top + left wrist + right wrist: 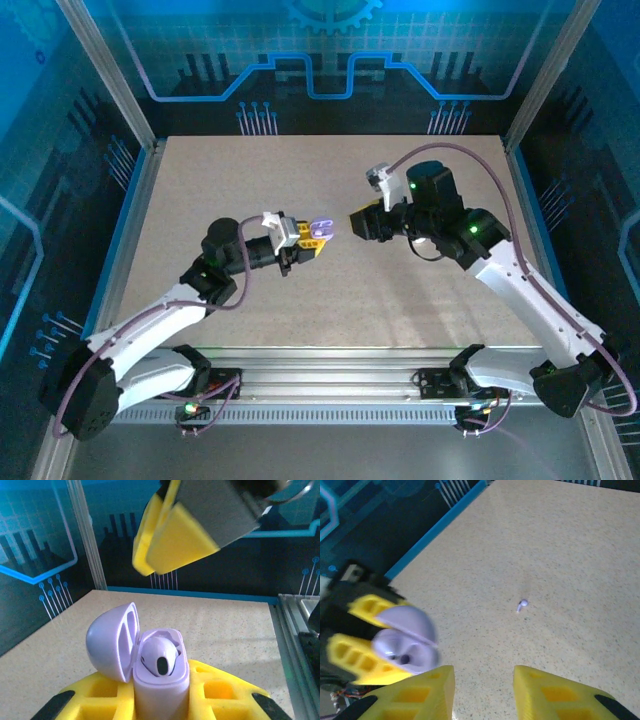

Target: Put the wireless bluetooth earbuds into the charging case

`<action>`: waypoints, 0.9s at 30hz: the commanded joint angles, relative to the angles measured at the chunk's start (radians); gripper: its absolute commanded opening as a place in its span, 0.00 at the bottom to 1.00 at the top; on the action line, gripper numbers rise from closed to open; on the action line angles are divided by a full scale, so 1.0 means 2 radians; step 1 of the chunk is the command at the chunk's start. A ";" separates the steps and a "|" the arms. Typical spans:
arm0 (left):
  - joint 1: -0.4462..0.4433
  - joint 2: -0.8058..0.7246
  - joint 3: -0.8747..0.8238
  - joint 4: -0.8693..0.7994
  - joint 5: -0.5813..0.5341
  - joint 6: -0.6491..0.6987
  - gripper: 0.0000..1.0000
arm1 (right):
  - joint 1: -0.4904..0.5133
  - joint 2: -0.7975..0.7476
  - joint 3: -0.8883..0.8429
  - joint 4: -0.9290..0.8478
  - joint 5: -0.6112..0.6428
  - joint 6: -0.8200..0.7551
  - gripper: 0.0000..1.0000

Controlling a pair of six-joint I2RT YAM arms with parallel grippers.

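Your left end effector is clamped on the open pale-lavender plastic case, which has one seated bud. Bring your right end effector, fingers apart, squarely over the tiny lavender earbud lying on the bench, apart from that case.

Open lavender case, lid swung left, upright in left hand; one lavender bud seated inside. 2nd lavender bud lies on surface, ahead of right hand.

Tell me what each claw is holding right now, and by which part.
Left claw grips the open lavender charging case by its lower body, one earbud seated inside. Right claw is open, holding nothing.
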 commanded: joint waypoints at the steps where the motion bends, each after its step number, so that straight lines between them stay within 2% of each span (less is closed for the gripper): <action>1: 0.000 -0.030 -0.005 -0.049 0.019 0.084 0.19 | -0.012 -0.009 -0.024 0.029 -0.003 0.038 0.35; 7: -0.005 -0.061 -0.008 -0.089 0.022 0.142 0.19 | -0.022 0.006 -0.051 0.038 0.000 0.060 0.35; 14: -0.006 -0.097 -0.015 -0.132 0.003 0.180 0.19 | -0.006 0.075 -0.023 0.019 0.019 0.083 0.34; 19: -0.006 -0.114 -0.022 -0.150 -0.029 0.173 0.19 | 0.021 0.153 0.043 -0.029 0.058 0.100 0.32; 27: 0.000 -0.151 -0.025 -0.204 -0.139 0.116 0.18 | 0.039 0.301 0.163 -0.084 0.087 0.156 0.29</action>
